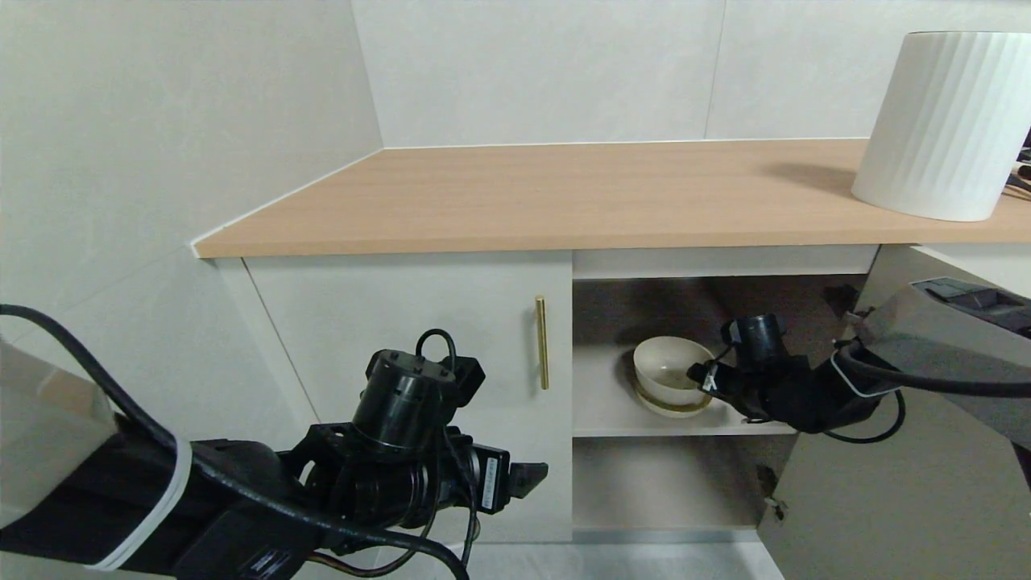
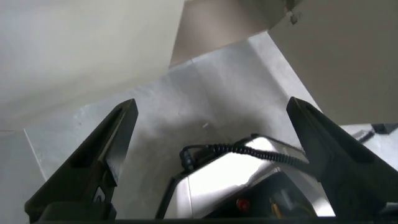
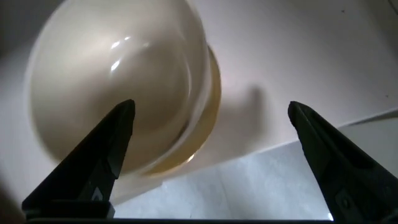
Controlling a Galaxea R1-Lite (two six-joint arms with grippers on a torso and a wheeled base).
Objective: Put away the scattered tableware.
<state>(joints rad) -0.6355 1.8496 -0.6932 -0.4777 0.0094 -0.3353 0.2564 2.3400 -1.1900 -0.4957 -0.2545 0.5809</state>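
Looking into the cabinet (image 1: 403,338), you had the cream bowl (image 1: 672,374) sitting on the cabinet's shelf (image 1: 604,403), in the opened half, towards its front edge. It was upright and stacked on a second dish whose yellowish rim (image 1: 672,405) showed beneath it.

Your right end effector (image 1: 702,377) was inside that same opening of the cabinet, right at the bowl's rim. In the right wrist view the bowl (image 3: 118,87) filled much of the space ahead, and the right end effector (image 3: 210,109) was spread wide with nothing gripped. One finger overlapped the bowl's side, but you could not tell whether it touched.

Your left end effector (image 1: 523,477) was in front of the cabinet's closed door, lower than the brass handle (image 1: 542,342). In the left wrist view the left end effector (image 2: 211,106) was likewise wide open and empty, with the pale floor (image 2: 186,112) beyond it.

As for writing, a small white label (image 1: 487,479) sat on the left wrist, its print too small to make out.

On top of the cabinet, the wooden worktop (image 1: 523,193) carried a white ribbed cylinder (image 1: 946,125) at its far right. The cabinet's other door (image 1: 886,499) stood swung open.
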